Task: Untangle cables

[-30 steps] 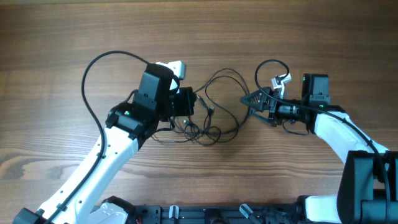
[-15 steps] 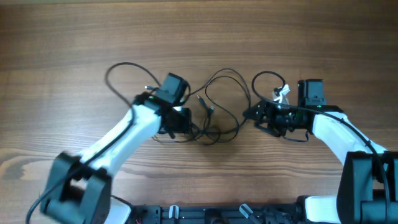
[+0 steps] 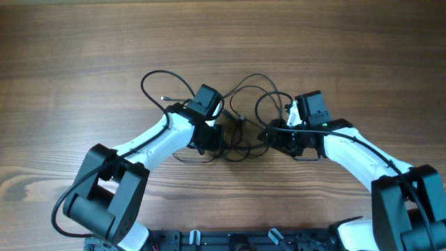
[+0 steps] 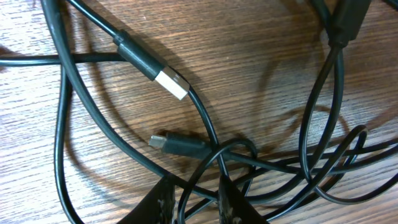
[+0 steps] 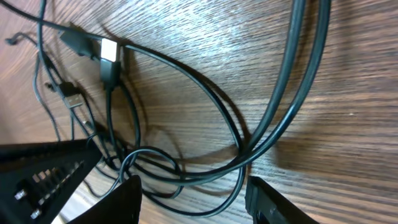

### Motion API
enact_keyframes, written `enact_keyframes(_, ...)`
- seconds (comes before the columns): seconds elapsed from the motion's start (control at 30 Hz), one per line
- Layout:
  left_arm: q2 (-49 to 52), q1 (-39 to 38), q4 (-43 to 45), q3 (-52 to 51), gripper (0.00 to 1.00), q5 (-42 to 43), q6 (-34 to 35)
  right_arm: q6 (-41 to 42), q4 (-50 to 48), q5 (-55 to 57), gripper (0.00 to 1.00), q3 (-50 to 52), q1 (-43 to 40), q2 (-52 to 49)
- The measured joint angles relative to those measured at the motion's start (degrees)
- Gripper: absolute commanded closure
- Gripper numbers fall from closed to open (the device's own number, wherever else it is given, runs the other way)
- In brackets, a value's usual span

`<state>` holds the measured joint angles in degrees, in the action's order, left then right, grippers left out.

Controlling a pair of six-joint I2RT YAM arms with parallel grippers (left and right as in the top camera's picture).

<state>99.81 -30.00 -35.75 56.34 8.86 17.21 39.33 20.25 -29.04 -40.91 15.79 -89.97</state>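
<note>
Cables [image 3: 239, 144] knot once between left hand [image 3: 212, 137], right hand [image 3: 273, 137].

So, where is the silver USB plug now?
In the left wrist view, the silver USB plug lies on the wooden table, left of centre, above a smaller dark plug.

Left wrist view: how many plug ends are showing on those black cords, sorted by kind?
Flat silver-tipped plug: 1
Small dark plug: 1
Total: 2 whole plugs; a dark sleeve at the top edge is cut off, so it is not counted.
</note>
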Motion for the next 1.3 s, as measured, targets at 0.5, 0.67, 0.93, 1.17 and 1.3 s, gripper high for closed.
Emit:
enact_keyframes(0.5, 0.0, -0.1, 0.0, 0.0, 0.96, 0.0, -0.2, 15.6, -9.5, 7.6, 0.46, 0.0, 10.0, -3.3)
enact_keyframes(0.67, 0.0, -0.1, -0.2, -0.2, 0.96, 0.4, -0.2, 19.4, -12.2, 7.9, 0.67, -0.6, 10.4, -6.3)
enact_keyframes(0.93, -21.8, -0.1, 5.9, 1.4, 0.96, 0.3, -0.2, 18.0, -12.4, 9.2, 0.96, -0.5, 10.5, -7.2)
enact_keyframes(1.17, -39.4, -0.1, 13.6, 1.7, 0.96, -13.6, -0.2, 16.6, -11.8, 8.7, 0.96, -0.5, 6.4, -7.2)
enact_keyframes(1.3, -48.2, -0.1, 21.9, 1.7, 0.96, -19.6, -0.2, 14.7, -10.9, 7.4, 0.96, -0.6, 3.1, -7.2)
